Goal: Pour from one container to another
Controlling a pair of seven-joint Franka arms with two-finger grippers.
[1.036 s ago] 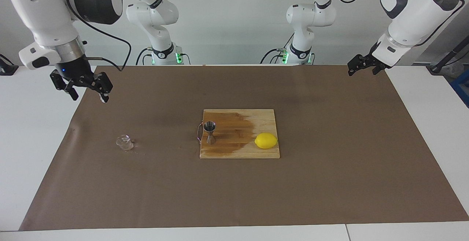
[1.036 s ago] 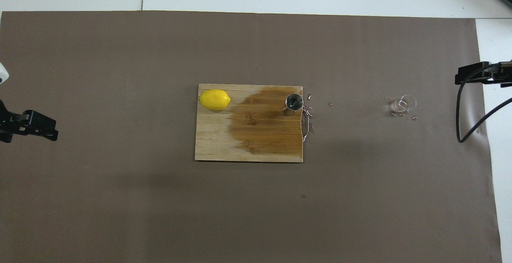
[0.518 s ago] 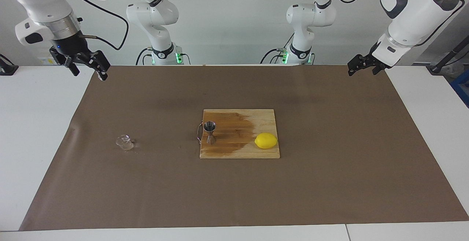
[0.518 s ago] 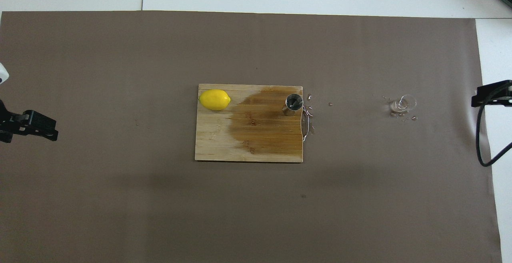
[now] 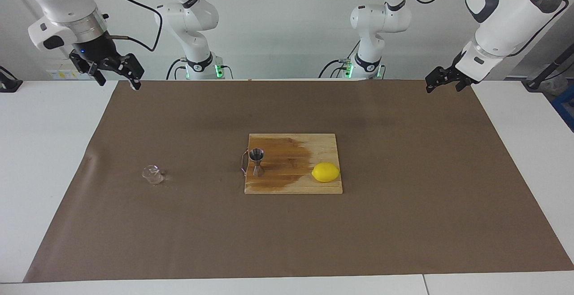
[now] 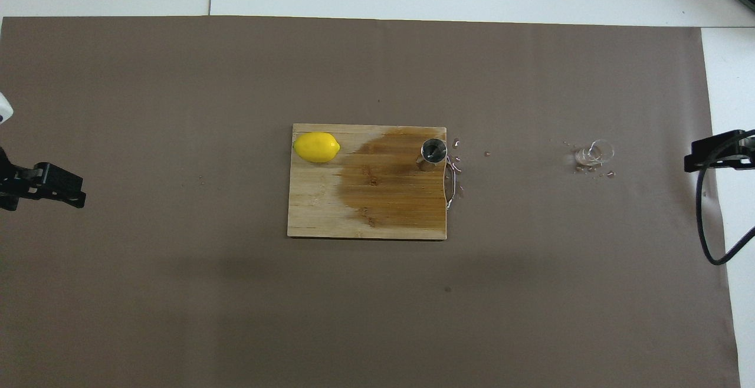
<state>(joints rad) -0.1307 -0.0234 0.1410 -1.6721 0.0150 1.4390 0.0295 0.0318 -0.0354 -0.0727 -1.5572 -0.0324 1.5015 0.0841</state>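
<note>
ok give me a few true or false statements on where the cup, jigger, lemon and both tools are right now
1. The jigger stands upright on the cutting board. True.
2. The lemon lies on the brown mat. False: it lies on the board.
3. The glass cup sits on the mat, off the board. True.
4. The right tool holds the cup. False: it is open and empty, raised near the mat's side edge.
5. The left tool is open and holds nothing. True.

White table [image 5: 45,142]: brown mat [image 5: 403,205] on it; mat carries cutting board [image 5: 323,142], glass cup [image 5: 152,174].
</note>
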